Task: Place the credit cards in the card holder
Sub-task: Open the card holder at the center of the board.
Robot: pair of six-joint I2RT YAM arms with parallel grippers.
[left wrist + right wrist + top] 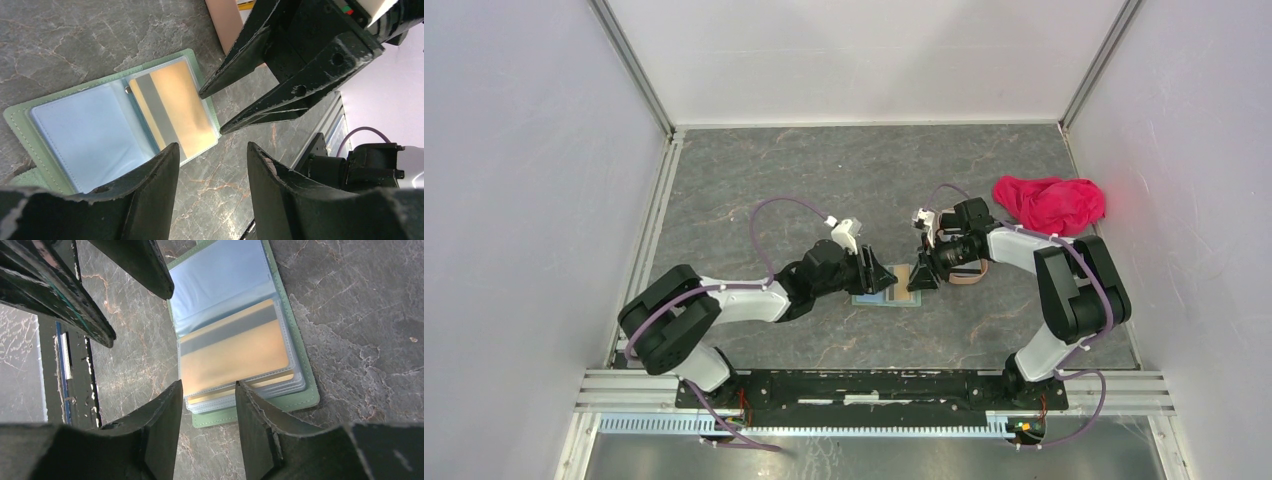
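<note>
Card holder (80, 135) lies wide open and flat on the table (824, 180), right between the two sets of fingertips, and look at that: a yellow-orange card (175, 110) with a grey stripe sits inside a clear sleeve on the half nearer the right gripper (212, 111). From the right wrist, a sliver of a second orange edge shows in the stack of sleeves just underneath it. Right gripper's jaws stand apart with nothing between them, tips low at the holder's edge beside that card; touching or just clear, I can't tell. Left gripper (212, 155) hangs over the opposite side, jaws apart as well, empty, the pale blue pocket just beyond its tips. So this card looks home, seated square in its sleeve, and the step in hand reads as the release after an insert. Behind the right gripper sits the pinkish-brown tray (225, 20), with a scrap of yellow at its rim, too little to call. Next move, as I judge it: the right arm backs up to that tray for another of the credit cards, takes it by a short edge, and comes in low and flat at a free sleeve mouth, while the left stays close enough to pin the holder if it slides.
</note>
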